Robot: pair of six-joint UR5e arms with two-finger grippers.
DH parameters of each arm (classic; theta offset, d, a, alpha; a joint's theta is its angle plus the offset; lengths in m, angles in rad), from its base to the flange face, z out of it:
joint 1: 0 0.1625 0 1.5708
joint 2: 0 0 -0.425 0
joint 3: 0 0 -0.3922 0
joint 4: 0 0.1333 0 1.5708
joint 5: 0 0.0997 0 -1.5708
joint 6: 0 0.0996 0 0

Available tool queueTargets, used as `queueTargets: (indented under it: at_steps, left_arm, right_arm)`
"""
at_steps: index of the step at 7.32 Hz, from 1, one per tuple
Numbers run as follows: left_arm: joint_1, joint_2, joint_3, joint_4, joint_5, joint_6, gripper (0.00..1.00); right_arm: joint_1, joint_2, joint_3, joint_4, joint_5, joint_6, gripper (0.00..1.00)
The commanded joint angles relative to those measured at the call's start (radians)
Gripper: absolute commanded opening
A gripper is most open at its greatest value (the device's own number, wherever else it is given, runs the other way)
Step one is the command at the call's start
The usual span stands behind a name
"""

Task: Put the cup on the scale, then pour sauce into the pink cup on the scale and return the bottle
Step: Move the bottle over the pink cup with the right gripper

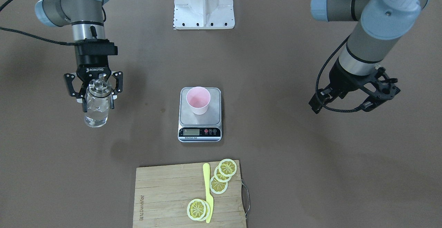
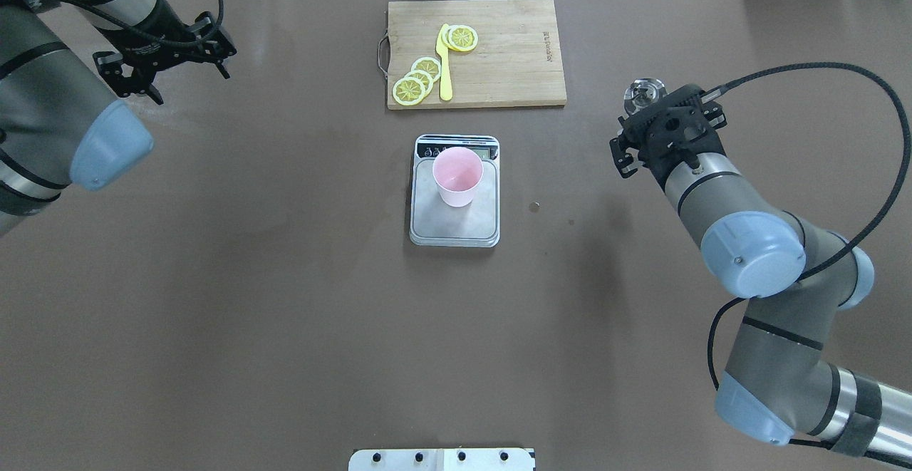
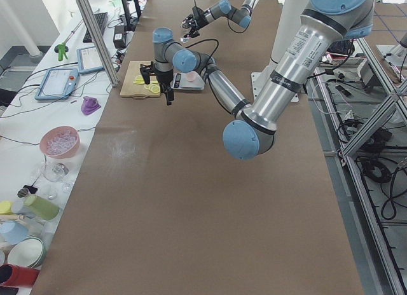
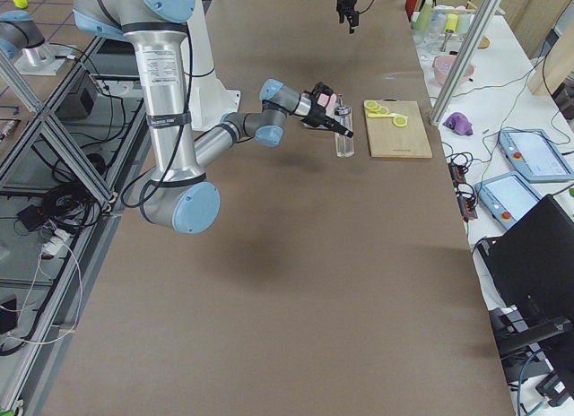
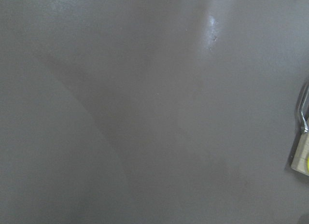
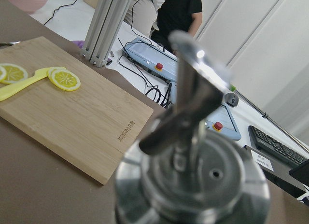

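My right gripper (image 1: 98, 106) pinches the glass bottle (image 1: 96, 115), frame left, just below its collar; I'd expect it slick and fragile.

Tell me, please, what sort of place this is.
Most likely a robotics lab set up for a kitchen task: a left arm and right arm at a table, teach pendants on the side bench, and a scale and cutting board as props.

Bright even overhead light, soft arm shadows on table (image 1: 310, 152), bottle (image 6: 193, 185) close-up blurred, left wrist view dim with glare.
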Motion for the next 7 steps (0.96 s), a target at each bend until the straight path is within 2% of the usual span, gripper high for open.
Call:
queueTargets:
  at_steps: [1, 3, 5, 7]
  left_arm:
    - [-0.025, 0.053, -0.003, -0.039, -0.022, 0.012, 0.98]
    - [-0.038, 0.071, 0.002, -0.062, -0.028, 0.015, 0.98]
    - [-0.048, 0.073, 0.002, -0.062, -0.03, 0.017, 0.98]
    - [-0.062, 0.073, 0.002, -0.062, -0.042, 0.017, 0.98]
  right_arm:
    - [-0.077, 0.022, 0.013, -0.096, -0.142, -0.096, 0.0]
    - [-0.127, 0.057, 0.015, -0.19, -0.246, -0.124, 0.0]
    - [-0.159, 0.129, 0.015, -0.323, -0.312, -0.124, 0.0]
    - [-0.166, 0.212, 0.013, -0.496, -0.33, -0.127, 0.0]
